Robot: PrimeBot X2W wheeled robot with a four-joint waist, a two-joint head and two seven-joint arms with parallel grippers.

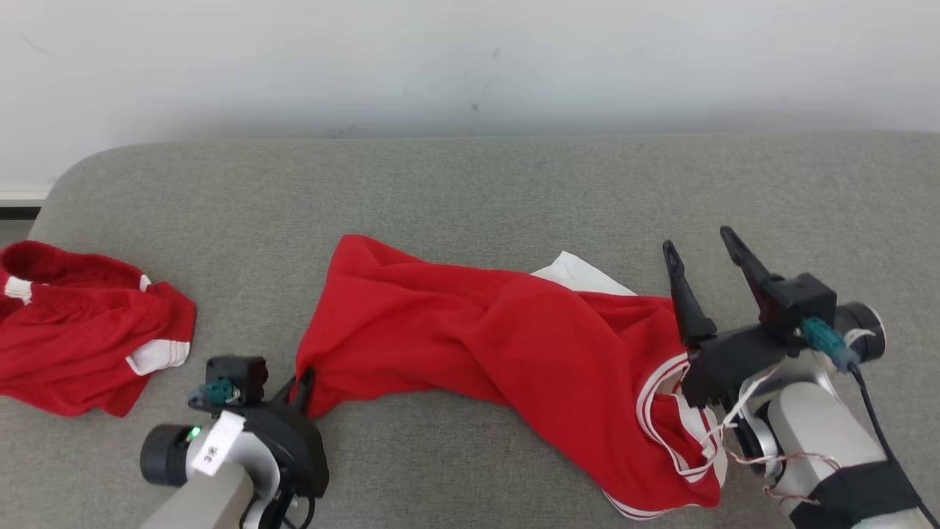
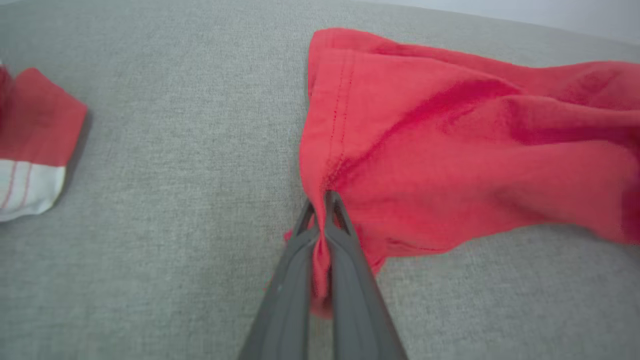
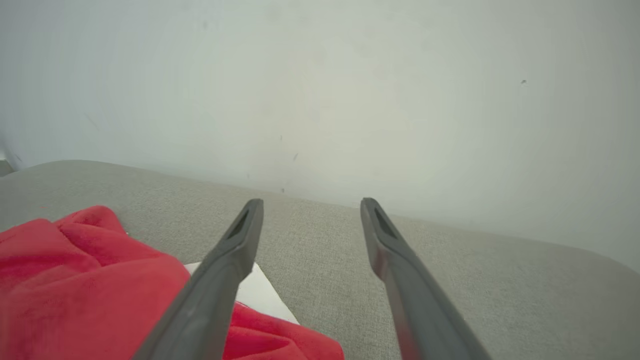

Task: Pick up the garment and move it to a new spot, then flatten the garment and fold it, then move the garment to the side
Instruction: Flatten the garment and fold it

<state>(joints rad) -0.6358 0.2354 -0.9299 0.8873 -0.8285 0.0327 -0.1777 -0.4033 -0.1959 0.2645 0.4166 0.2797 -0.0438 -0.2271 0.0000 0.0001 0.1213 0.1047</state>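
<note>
The garment (image 1: 499,330) is a red top with white striped trim, lying crumpled across the middle of the grey cushion. My left gripper (image 1: 305,382) pinches its lower left corner. In the left wrist view the two fingers (image 2: 345,260) stand pressed together with a fold of the red garment (image 2: 450,150) caught between them. My right gripper (image 1: 701,250) hovers open over the garment's right end, above the striped trim. In the right wrist view its spread fingers (image 3: 220,280) point toward the wall, nothing between them, with the red garment (image 3: 85,280) below at the left.
A second red garment (image 1: 81,330) with white trim lies bunched at the cushion's left end, its sleeve (image 2: 35,145) also in the left wrist view. The grey cushion (image 1: 470,191) runs back to a pale wall (image 1: 470,59); its left corner is rounded.
</note>
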